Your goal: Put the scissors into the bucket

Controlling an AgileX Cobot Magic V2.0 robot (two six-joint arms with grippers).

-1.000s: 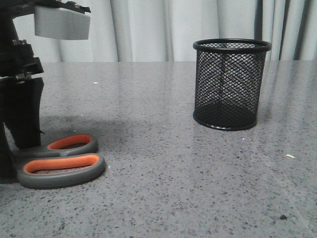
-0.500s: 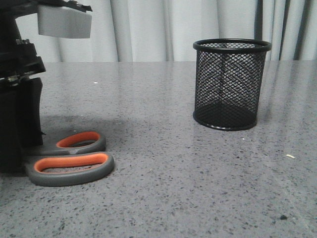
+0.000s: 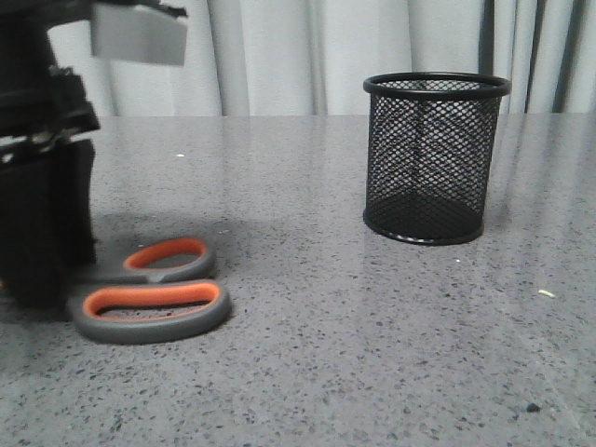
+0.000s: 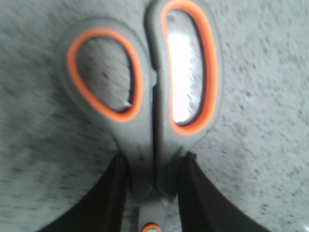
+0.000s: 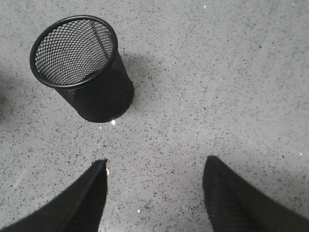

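The scissors (image 3: 149, 300), dark grey with orange-lined loops, lie low over the grey table at the front left, handles pointing right. My left gripper (image 3: 47, 233) is shut on them; in the left wrist view its black fingers (image 4: 108, 193) clamp the scissors (image 4: 145, 96) on the neck just behind the loops, near the pivot. The blades are hidden. The black mesh bucket (image 3: 436, 158) stands upright at the right, apart from the scissors. My right gripper (image 5: 154, 164) is open and empty above the table, with the bucket (image 5: 82, 72) ahead of it.
The grey speckled table (image 3: 326, 326) runs back to a pale curtain (image 3: 307, 56). A small yellowish crumb (image 3: 546, 293) and a dark speck (image 3: 531, 407) lie at the front right.
My left gripper has just closed on the scissors, the handles shifting a little toward the bucket. The bucket has not moved.
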